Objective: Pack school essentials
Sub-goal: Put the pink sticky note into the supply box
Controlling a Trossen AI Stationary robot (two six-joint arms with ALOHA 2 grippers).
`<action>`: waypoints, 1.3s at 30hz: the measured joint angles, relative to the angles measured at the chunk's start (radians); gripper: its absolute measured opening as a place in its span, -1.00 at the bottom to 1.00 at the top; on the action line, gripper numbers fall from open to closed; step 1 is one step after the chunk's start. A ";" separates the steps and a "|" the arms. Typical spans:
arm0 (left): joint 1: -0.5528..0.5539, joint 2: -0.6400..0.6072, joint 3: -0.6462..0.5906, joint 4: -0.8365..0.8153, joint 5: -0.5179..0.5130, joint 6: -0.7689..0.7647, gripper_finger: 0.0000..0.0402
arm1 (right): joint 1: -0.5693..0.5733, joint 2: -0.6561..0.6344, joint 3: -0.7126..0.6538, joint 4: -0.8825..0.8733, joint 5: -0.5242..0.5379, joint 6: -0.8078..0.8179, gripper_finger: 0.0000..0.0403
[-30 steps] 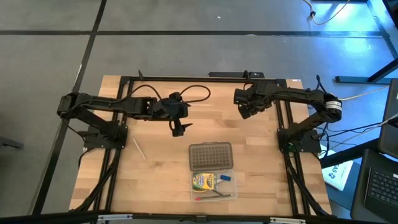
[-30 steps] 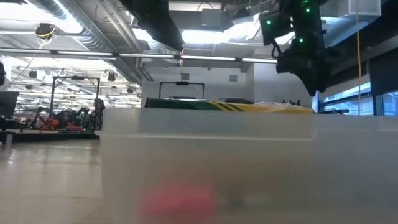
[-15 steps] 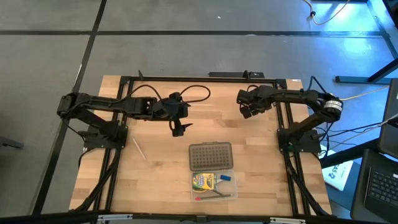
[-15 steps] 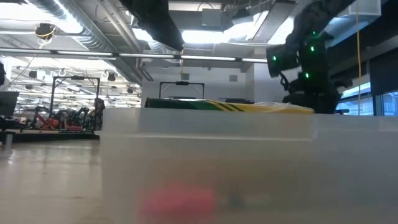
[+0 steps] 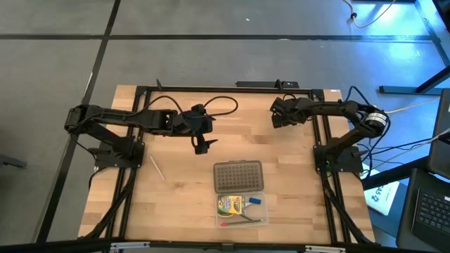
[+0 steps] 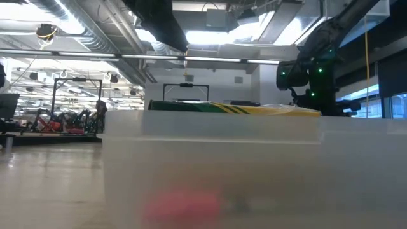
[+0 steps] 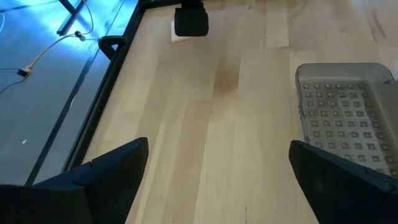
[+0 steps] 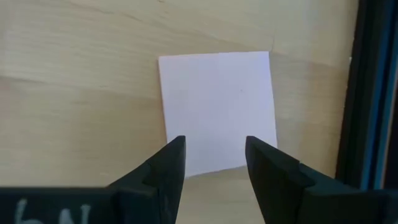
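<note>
From above, the right pincer [image 5: 278, 117] sits at the far right corner of the worktop [image 5: 179, 176], just inside the black frame rail. The pad it is after is hidden beneath it there. The left pincer [image 5: 202, 144] hangs mid-worktop, well apart from that corner, so the right arm is clearly the nearer. The clear case [image 5: 239, 195] lies at the near middle, its grey dotted lid folded back, with the crayon box [image 5: 229, 204], a tiny blue eraser [image 5: 254, 201] and pencils already inside; one pale pencil [image 5: 157, 169] lies loose to its left.

At table height, the case wall fills the foreground and the right arm [image 6: 311, 76] stands low behind it.

The left wrist view shows its own fingers [image 7: 106, 171] spread wide and empty, the dotted lid [image 7: 345, 115] ahead.

The right wrist view settles the approach: the square pad [image 8: 217, 109] lies flat straight ahead of the part-open, empty right pincer, its near edge between the fingertips, its side edge close to the rail. It looks white, thin and plain.
</note>
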 joint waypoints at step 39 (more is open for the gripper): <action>0.000 0.000 0.000 0.000 0.000 0.000 0.91 | 0.084 0.094 0.062 0.029 -0.242 0.006 -0.16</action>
